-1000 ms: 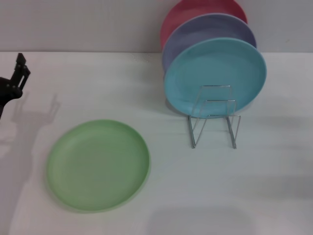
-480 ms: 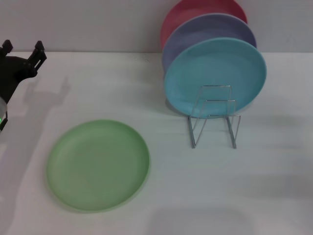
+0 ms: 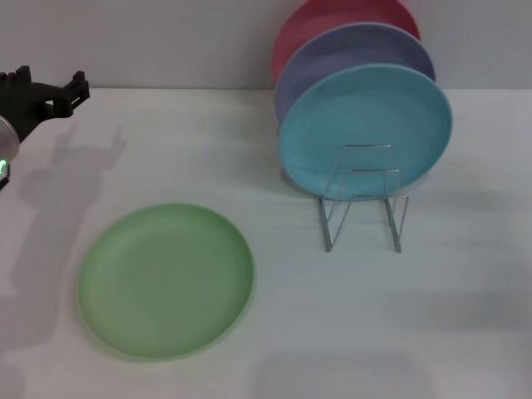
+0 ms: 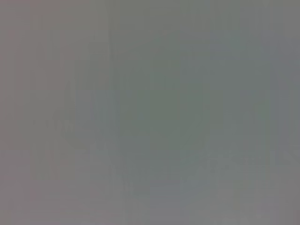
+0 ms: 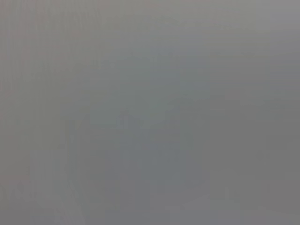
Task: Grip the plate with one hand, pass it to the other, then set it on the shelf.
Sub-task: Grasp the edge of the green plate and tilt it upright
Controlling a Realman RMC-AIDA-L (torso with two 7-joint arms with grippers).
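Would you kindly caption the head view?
Left pincer hovers open beyond the green plate; wire rack holds three plates.

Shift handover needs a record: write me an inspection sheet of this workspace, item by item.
Surface: white tabletop, bare between items.
Job's things: round matte light-green plate lies flat, front left; small silver wire rack stands right of it, front slots unfilled.
Clutter: turquoise plate, lavender plate and pink plate stand on edge in the rack's rear.
Grippers: left gripper in the air at the far left edge, apart from the green plate, fingers spread; right gripper not in view.
Cables: nothing seen.
Surroundings: plain grey wall behind the table; both wrist views show nothing.
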